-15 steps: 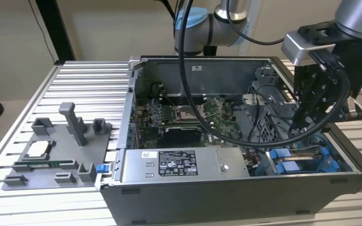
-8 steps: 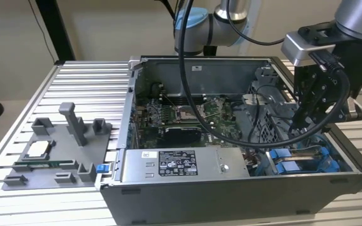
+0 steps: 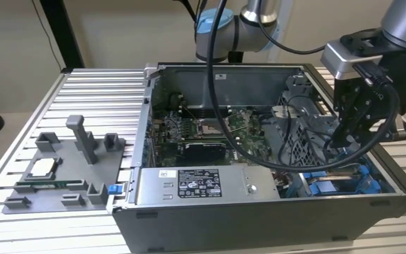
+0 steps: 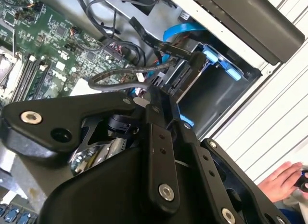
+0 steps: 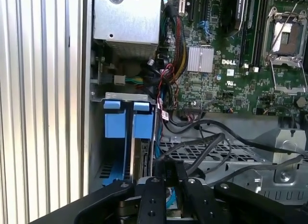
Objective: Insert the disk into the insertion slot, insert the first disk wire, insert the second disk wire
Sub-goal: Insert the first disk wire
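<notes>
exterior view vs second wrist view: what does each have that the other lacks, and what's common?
Exterior view: the grey fixture tray at the exterior view's left of the case, and the labelled power-supply box. Second wrist view: a person's hand outside the case wall. Both: the gripper close to the blue-railed insertion slot, and the motherboard.

Hand point(image 4: 285, 179) cut by edge, insertion slot point(image 3: 330, 185) partly behind cables point(image 3: 308, 165)
</notes>
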You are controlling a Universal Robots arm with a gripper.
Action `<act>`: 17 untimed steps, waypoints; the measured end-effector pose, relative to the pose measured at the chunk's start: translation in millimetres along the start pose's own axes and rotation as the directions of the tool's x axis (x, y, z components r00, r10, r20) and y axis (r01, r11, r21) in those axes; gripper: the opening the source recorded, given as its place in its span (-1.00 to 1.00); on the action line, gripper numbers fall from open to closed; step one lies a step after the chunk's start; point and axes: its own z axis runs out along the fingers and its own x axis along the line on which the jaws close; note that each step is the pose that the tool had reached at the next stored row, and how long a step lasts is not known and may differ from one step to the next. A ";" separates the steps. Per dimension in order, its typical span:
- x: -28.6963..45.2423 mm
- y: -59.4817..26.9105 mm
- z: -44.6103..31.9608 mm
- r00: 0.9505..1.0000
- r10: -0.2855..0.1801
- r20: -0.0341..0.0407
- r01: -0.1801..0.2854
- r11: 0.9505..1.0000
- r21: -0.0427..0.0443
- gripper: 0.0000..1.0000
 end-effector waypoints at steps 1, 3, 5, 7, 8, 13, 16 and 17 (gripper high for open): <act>0.6 -0.5 0.3 1.000 0.001 0.000 -0.001 1.000 0.000 -1.00; 1.8 -1.5 0.8 1.000 0.002 -0.002 -0.002 1.000 0.000 -1.00; 3.8 -1.9 1.1 1.000 0.003 -0.002 -0.003 1.000 0.000 -1.00; 6.1 -2.1 1.2 1.000 0.005 -0.003 -0.005 1.000 0.000 -1.00; 7.4 -2.1 1.2 1.000 0.006 -0.003 -0.006 1.000 0.000 -1.00; 11.3 -2.1 2.1 1.000 0.012 -0.006 -0.012 1.000 0.000 -1.00; 11.7 -2.2 2.1 1.000 0.017 -0.010 -0.017 1.000 0.001 -1.00; 11.7 -2.3 2.0 1.000 0.018 -0.010 -0.018 1.000 0.001 -1.00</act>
